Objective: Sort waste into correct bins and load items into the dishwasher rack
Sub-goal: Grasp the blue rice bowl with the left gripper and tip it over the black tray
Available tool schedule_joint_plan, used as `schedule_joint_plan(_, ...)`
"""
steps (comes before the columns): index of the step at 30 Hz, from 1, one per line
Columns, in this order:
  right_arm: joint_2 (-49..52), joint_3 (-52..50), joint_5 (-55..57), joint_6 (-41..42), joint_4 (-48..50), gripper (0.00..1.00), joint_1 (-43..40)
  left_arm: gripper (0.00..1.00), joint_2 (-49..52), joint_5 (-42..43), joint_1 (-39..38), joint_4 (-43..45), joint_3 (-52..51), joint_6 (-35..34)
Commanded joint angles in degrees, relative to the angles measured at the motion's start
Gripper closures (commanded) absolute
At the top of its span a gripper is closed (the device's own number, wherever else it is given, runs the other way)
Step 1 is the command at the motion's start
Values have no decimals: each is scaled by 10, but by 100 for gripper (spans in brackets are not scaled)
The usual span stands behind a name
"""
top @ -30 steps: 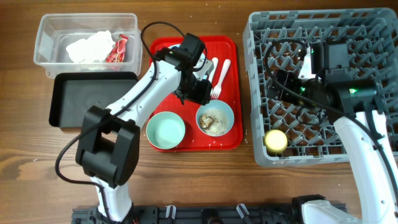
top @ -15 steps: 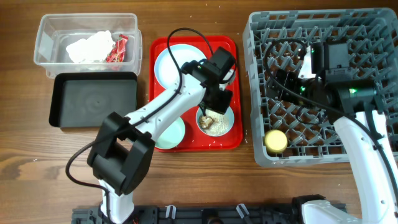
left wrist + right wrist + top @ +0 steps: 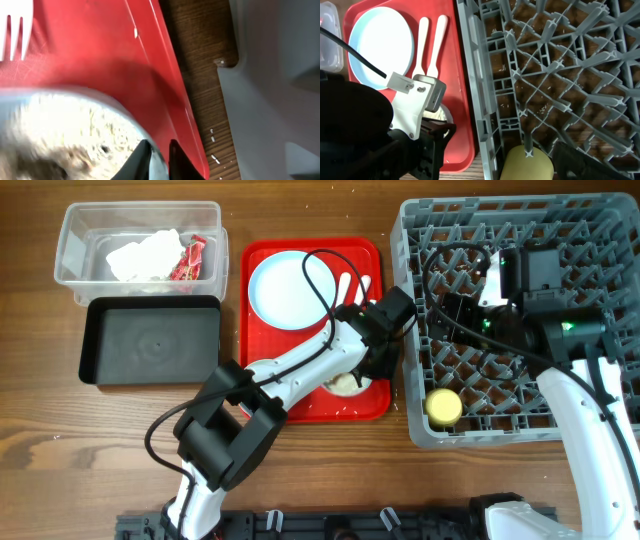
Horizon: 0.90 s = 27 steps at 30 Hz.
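Pinches the rim of a pale blue bowl (image 3: 75, 135) with the left fingers (image 3: 141, 159), nearly closed, one tip inside by the rice (image 3: 60, 120) and brown scraps (image 3: 30, 165), the other outside over the red tray (image 3: 100, 55). Shows, in the left wrist view alone, fork (image 3: 14, 27) tines ahead of those fingers, and stray grains (image 3: 214, 159) on the surface (image 3: 200, 65) between tray and dishwasher rack (image 3: 270, 80), just beside the outer tip. Hangs the right fingers (image 3: 462, 308) over the rack, wide open. Shows below them, in the right wrist view, the yellow cup (image 3: 526, 162) among the pegs, and, over toward the left fingers, the plate (image 3: 382, 50), the spoon (image 3: 422, 37) and the fork handle on the tray. Places, far from both in the overhead view, napkin (image 3: 140, 255) and wrapper (image 3: 190, 258) in the clear bin (image 3: 75, 235), touching the black bin (image 3: 150, 340).
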Motion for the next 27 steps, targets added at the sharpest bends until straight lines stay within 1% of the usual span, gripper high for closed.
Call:
schedule_joint_plan(1,-1,7,-9,-11,-1,4,2,91,23,-12,5,2,7,-19)
schedule_joint_plan(3,-1,7,-9,-11,-1,4,2,94,23,-12,5,3,7,-19)
schedule_joint_plan(5,-1,7,-9,-11,0,4,2,94,23,-12,6,3,7,-21)
schedule_joint_plan(6,-1,7,-9,-11,0,4,2,91,23,-12,6,3,7,-20)
schedule_joint_plan(8,-1,7,-7,-11,3,3,2,80,23,-12,6,3,7,-20)
schedule_joint_plan(9,-1,7,-7,-12,4,3,2,77,23,-12,6,3,7,-20)
schedule_joint_plan(14,-1,7,8,-11,29,2,2,82,27,-12,6,4,7,-20)
schedule_joint_plan(15,-2,8,9,-11,32,2,1,87,27,-12,6,4,7,-20)
schedule_joint_plan(16,-2,8,9,-11,34,2,0,96,27,-12,6,4,7,-20)
schedule_joint_plan(22,-16,8,9,-11,39,2,-37,96,16,-9,10,-2,10,-18)
schedule_joint_plan(24,-24,9,8,-11,45,2,-49,96,-2,-9,16,-11,15,-9)
schedule_joint_plan(27,-42,11,8,-12,62,2,-72,96,-56,-10,39,-45,30,1)
